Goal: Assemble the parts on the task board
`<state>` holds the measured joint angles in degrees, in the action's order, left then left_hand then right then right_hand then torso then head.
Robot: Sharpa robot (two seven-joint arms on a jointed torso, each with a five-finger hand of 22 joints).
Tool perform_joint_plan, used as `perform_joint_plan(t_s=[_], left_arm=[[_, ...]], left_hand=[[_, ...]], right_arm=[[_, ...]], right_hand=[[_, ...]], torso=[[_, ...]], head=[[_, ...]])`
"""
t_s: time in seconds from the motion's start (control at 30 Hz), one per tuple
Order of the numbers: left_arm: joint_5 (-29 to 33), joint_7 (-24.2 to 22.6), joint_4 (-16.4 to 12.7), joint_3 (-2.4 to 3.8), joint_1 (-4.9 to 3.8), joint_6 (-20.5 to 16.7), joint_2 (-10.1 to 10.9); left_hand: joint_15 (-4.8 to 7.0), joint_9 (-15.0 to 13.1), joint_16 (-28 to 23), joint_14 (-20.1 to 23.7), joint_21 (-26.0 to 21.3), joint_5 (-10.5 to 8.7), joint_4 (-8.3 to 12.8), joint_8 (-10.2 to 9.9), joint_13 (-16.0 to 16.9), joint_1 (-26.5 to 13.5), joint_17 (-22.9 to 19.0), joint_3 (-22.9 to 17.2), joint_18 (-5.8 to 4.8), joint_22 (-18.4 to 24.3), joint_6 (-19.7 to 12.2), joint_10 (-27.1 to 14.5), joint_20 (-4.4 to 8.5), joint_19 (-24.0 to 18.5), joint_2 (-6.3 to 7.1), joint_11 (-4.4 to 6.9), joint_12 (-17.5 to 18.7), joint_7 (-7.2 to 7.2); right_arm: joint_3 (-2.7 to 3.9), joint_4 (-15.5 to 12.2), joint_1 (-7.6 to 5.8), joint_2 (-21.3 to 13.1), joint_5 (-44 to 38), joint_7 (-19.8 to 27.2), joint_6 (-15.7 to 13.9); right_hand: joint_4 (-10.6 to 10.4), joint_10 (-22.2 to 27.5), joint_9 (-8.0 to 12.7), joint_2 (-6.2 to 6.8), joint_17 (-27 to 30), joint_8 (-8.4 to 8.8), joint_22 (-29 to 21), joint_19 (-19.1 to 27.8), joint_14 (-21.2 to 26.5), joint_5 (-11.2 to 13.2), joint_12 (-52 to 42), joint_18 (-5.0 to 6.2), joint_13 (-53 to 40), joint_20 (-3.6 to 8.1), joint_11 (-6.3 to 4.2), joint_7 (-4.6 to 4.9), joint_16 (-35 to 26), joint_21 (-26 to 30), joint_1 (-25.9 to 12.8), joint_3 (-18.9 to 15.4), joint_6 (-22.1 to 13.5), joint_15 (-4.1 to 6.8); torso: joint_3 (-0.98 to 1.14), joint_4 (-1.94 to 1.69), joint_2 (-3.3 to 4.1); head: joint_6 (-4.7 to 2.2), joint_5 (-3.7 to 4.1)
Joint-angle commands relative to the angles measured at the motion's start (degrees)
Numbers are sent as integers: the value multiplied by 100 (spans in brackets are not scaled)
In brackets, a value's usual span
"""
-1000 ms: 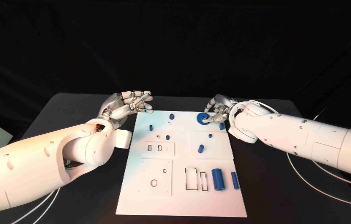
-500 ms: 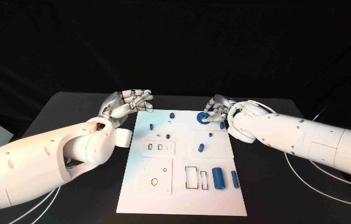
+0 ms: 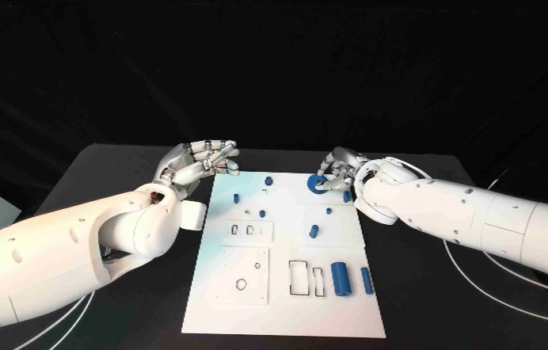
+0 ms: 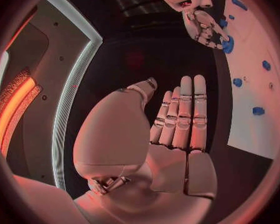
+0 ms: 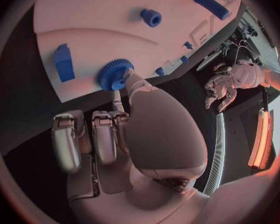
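My table (image 3: 103, 172) is matt black and takes no shine. The task board (image 3: 286, 287) on it looks like smooth white plastic with a dull, even finish. The blue gear (image 5: 115, 73) has a matt plastic look, its rim finely ridged; the other blue parts (image 3: 339, 278) look smooth and matt too. My fingers (image 4: 184, 109) are silvery with a satin, metal-like sheen. My arms (image 3: 457, 211) wear glossy white plastic shells.
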<state>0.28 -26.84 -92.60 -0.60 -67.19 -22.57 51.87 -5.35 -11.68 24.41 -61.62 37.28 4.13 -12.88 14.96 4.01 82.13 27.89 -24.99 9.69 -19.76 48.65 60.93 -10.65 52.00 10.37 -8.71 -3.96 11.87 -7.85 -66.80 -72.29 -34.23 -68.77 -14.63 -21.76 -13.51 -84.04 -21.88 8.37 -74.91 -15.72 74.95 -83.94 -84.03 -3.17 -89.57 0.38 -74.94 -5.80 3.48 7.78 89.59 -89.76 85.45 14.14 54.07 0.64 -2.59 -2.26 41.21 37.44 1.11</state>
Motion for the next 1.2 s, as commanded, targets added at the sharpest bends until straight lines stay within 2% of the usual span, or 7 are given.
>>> perform_joint_plan(t_s=[0.03, 0.2, 0.47, 0.7, 0.87, 1.1, 1.2], left_arm=[[-2, -24, -7, 5, -9, 107, -7], [-2, -22, -2, 5, -8, 111, -10], [-2, -22, 11, 4, -8, 116, -17], [-2, -21, 14, 4, -7, 120, -25], [-2, -21, 13, 4, -7, 123, -33], [-1, -20, 9, 4, -7, 125, -46], [-1, -19, 8, 4, -7, 124, -43]], left_hand=[[14, -8, 24, 38, 24, -17, 5, -35, -5, -39, 7, -40, 57, -7, 35, -6, -9, -49, -7, -5, 19, 0], [14, -8, 25, 40, 29, -17, 8, -36, -5, -37, 9, -44, 57, -11, 35, -7, -9, -52, -9, -5, 19, 0], [14, -8, 25, 40, 29, -17, 8, -36, -5, -37, 9, -44, 57, -11, 35, -7, -9, -52, -9, -5, 19, 0], [14, -8, 25, 40, 29, -17, 8, -36, -5, -37, 9, -44, 57, -11, 35, -7, -9, -52, -9, -5, 19, 0], [14, -8, 25, 40, 29, -17, 8, -36, -5, -37, 9, -44, 57, -11, 35, -7, -9, -52, -9, -5, 19, 0], [14, -8, 25, 40, 29, -17, 8, -36, -5, -37, 9, -44, 57, -11, 35, -7, -9, -52, -9, -5, 19, 0], [14, -8, 25, 40, 29, -17, 8, -36, -5, -37, 9, -44, 57, -11, 35, -7, -9, -52, -9, -5, 19, 0]], right_arm=[[-6, -75, 15, -2, -867, -82, -232], [-7, -247, 27, -26, -1206, -60, -427], [-5, -754, 33, -83, -1429, 11, -754], [-4, -1108, 34, 40, -1625, 23, -854], [-4, -1166, 37, 203, -1684, 26, -845], [-17, -993, 64, 451, -1699, 17, -770], [-23, -943, 74, 467, -1700, 7, -753]], right_hand=[[17, -580, 5, 35, -1442, 16, 1505, -606, -582, -34, -25, -38, -1487, 42, -29, 1, 16, -24, 55, 67, 44, 27], [16, -586, 16, 82, -1446, 32, 1505, -606, -583, -31, -31, -38, -1494, 42, -27, 4, 18, -24, 15, 87, 48, 23], [-16, -595, 32, 144, -1439, 54, 1505, -606, -581, -31, -43, -38, -1506, 39, -28, 2, 15, -24, -100, 122, 76, 18], [-27, -596, 38, 157, -1432, 63, 1505, -606, -580, -30, -43, -38, -1506, 39, -29, 1, 13, -24, -136, 132, 81, 19], [-29, -593, 43, 164, -1425, 74, 1505, -606, -578, -31, -40, -38, -1503, 39, -28, 3, 10, -24, -147, 139, 72, 19], [-28, -592, 46, 167, -1426, 80, 1505, -606, -579, -31, -39, -38, -1502, 39, -28, 4, 10, -24, -151, 144, 67, 18], [-28, -587, 52, 171, -1423, 93, 1505, -606, -578, -32, -32, -38, -1495, 39, -26, 7, 9, -24, -159, 154, 55, 17]], torso=[[0, 1, -3], [0, -4, 0], [-2, 1, -6], [-4, -5, 4], [-3, -16, 18], [-7, -21, 20], [0, -12, 17]], head=[[-8, 4], [-27, 7], [-48, -10], [-66, -19], [-69, -23], [-70, -22], [-69, -25]])
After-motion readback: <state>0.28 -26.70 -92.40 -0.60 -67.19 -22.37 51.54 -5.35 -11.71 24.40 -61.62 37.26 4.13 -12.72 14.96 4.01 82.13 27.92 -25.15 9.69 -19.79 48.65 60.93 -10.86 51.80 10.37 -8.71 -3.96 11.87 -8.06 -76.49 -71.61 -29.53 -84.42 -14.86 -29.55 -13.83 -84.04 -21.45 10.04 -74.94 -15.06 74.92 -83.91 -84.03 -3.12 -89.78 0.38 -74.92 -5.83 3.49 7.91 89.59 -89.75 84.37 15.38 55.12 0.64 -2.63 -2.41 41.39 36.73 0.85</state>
